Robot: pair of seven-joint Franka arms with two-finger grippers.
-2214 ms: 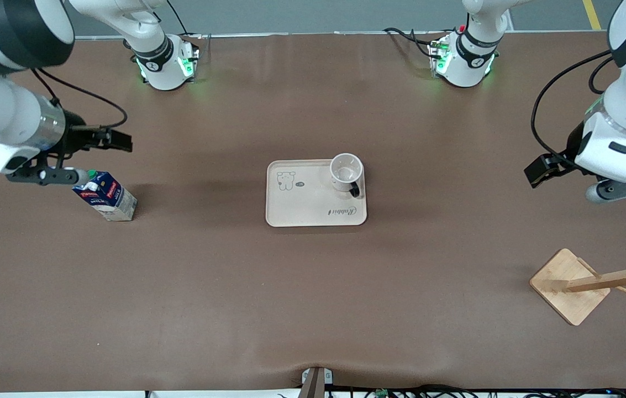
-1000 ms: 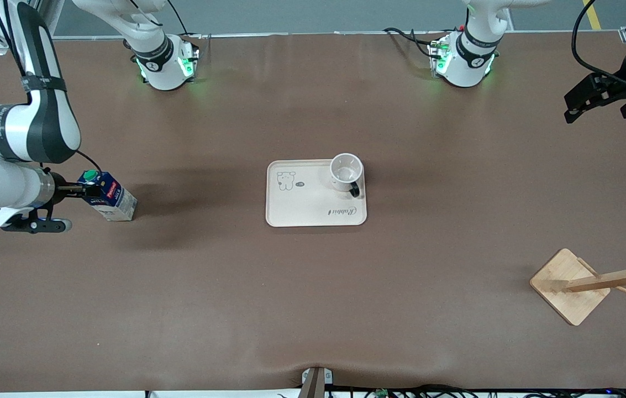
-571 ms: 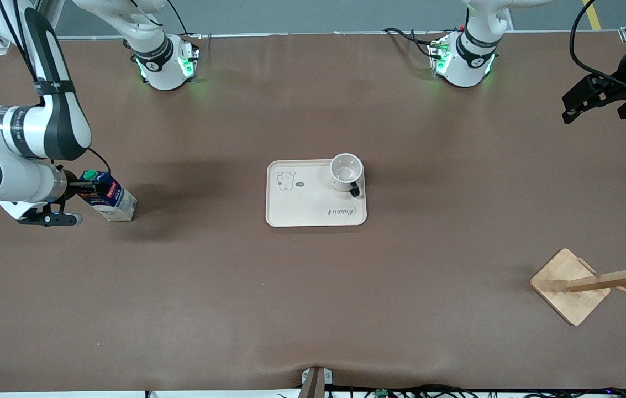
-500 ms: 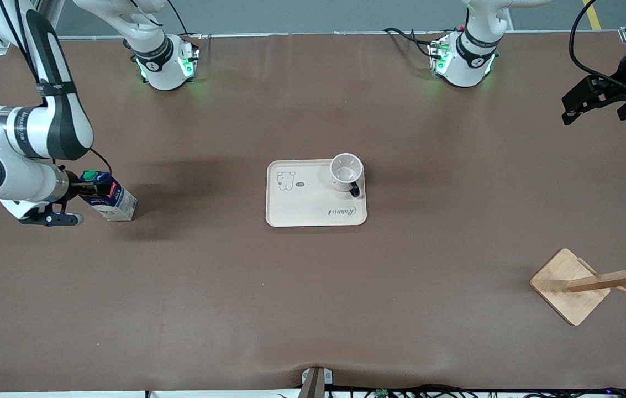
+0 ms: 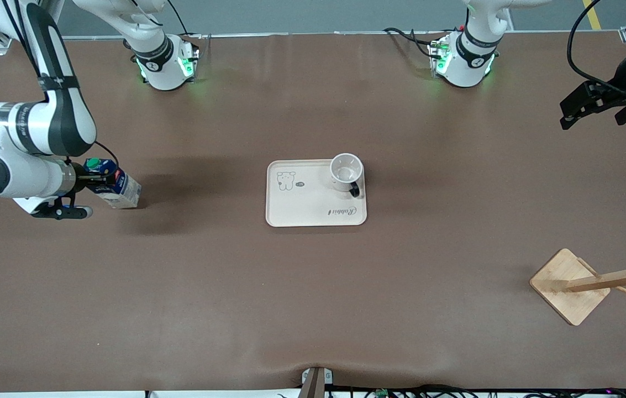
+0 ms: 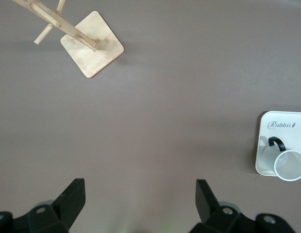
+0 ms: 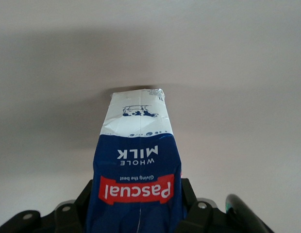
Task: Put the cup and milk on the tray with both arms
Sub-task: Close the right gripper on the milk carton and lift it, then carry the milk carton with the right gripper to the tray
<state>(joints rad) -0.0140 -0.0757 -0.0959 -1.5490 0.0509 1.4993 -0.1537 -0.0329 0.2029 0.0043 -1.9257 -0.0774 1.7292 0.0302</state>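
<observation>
So right now we've got the right end effector [image 5: 104, 178] pinching the upper part of the milk [image 5: 116, 189], down at the right arm's end of the tabletop [image 5: 313, 287]. In the right wrist view the black fingers [image 7: 189, 204] sit tight on both sides of the carton's blue top, just by the red label, and the pale bottom end points away from the camera. From the front view the carton leans over, green cap up by the fingers, and we can't tell if its base is touching the tabletop or just off it.

Over by the middle, the cup [image 5: 346, 172] sits upright on the tray [image 5: 301, 213], in the corner toward the left arm's end, black handle facing the front camera.

Meanwhile the left end effector [image 5: 589, 105] waits up in the air over the left arm's end of the tabletop, fingers [image 6: 73, 196] spread wide with nothing between them. A wooden rack [image 5: 572, 284] stands at that same end, nearer the front camera than the tray.
</observation>
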